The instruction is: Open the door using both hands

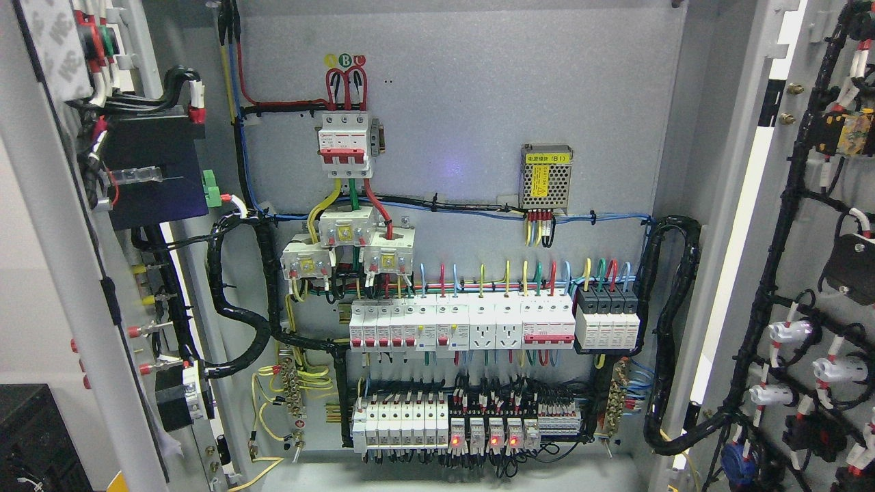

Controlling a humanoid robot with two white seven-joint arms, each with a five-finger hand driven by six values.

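Observation:
An electrical cabinet stands with both doors swung wide open. The left door (61, 260) shows its inner face at the picture's left, with a black module and wiring on it. The right door (806, 205) is open at the right edge, carrying black cable looms and white connectors. Between them the grey back panel (465, 102) holds a red-and-white main breaker (345, 143), rows of white breakers (465, 324) and relays with red lights (482, 434). Neither of my hands nor any arm shows in the head view.
A perforated metal power supply (545, 176) with a yellow label sits at the panel's upper right. Thick black corrugated conduits (673, 328) loop at both sides of the panel. A black box (34, 437) fills the lower left corner.

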